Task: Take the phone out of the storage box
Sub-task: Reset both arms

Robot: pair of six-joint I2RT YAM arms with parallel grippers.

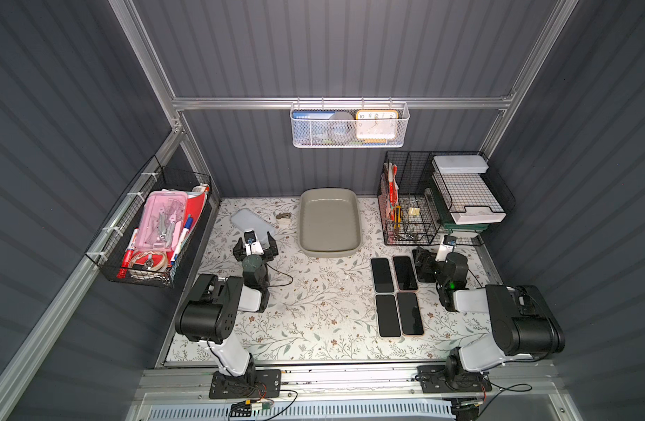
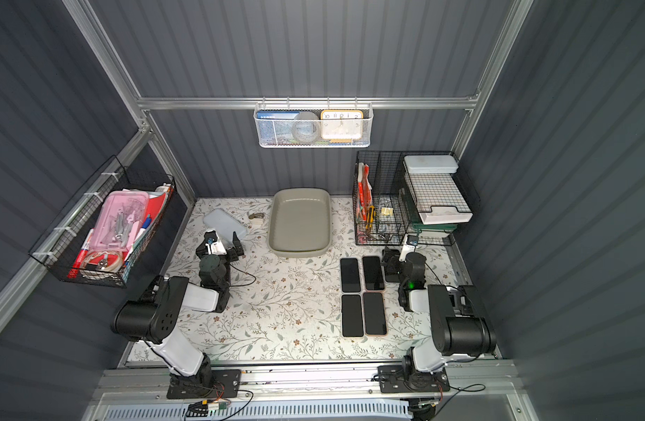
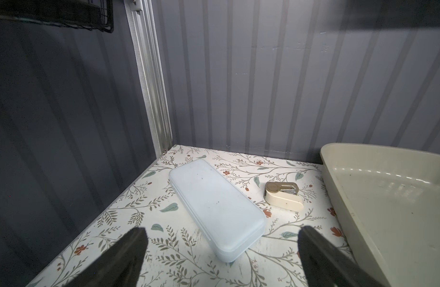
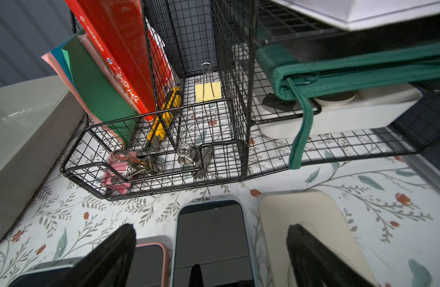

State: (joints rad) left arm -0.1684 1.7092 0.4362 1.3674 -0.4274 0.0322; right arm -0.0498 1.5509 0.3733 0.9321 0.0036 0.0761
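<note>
The storage box (image 1: 355,233) (image 2: 326,233), a shallow grey-beige tray, stands at the back middle of the table, and its inside shows bare. Its wall also edges the left wrist view (image 3: 358,218) and the right wrist view (image 4: 20,139). Several dark-screened phones (image 1: 382,275) (image 2: 351,275) lie flat in a block right of centre, outside the box. My right gripper (image 1: 426,262) (image 4: 211,227) hangs open just right of that block, over a blue-edged phone (image 4: 211,238), between a pink-edged phone (image 4: 149,263) and a beige slab (image 4: 308,213). My left gripper (image 1: 255,244) (image 3: 222,231) is open and empty, left of the box.
A pale blue-grey case (image 1: 246,220) (image 3: 214,206) lies under the left gripper, with a small beige stapler (image 3: 283,196) beside it. A black wire organiser (image 1: 415,211) (image 4: 164,139) stands at the back right. Wire baskets hang on the left wall (image 1: 149,233) and the back wall (image 1: 350,124).
</note>
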